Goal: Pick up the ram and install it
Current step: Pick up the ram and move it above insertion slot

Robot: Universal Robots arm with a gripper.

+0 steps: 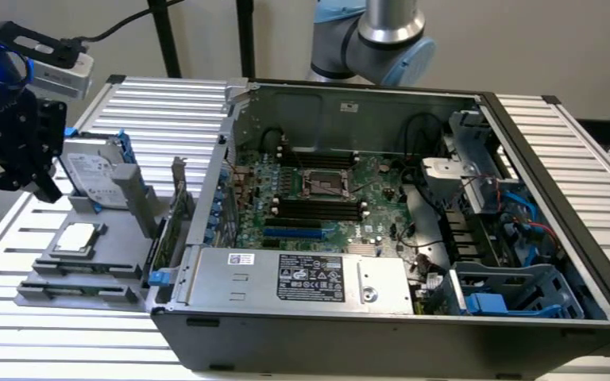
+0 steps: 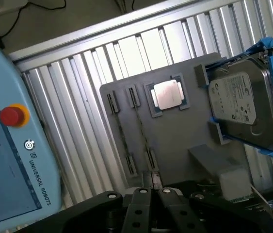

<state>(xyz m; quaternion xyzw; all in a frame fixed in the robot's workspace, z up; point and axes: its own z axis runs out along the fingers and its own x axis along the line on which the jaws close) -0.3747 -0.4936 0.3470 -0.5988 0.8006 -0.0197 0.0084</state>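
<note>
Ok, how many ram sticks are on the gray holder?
2. One ram stick stands on edge in the gray holder next to the processor chip; the second ram stick stands just beyond it.

The surface (image 1: 559, 135) is a bench of silver metal slats with narrow grooves running between them (image 2: 141, 48). Two large things lie directly on it. A black computer case (image 1: 390, 341) lies on its side with its open face up, covering the middle of the surface, and bare slats show on both sides of it. A flat grey tray (image 1: 125, 238) (image 2: 175, 141) sits just beside the case, toward the exterior view's left. A blue control tablet (image 2: 10, 160) overlaps the slats' far edge; whether it rests on them cannot be told.
</note>
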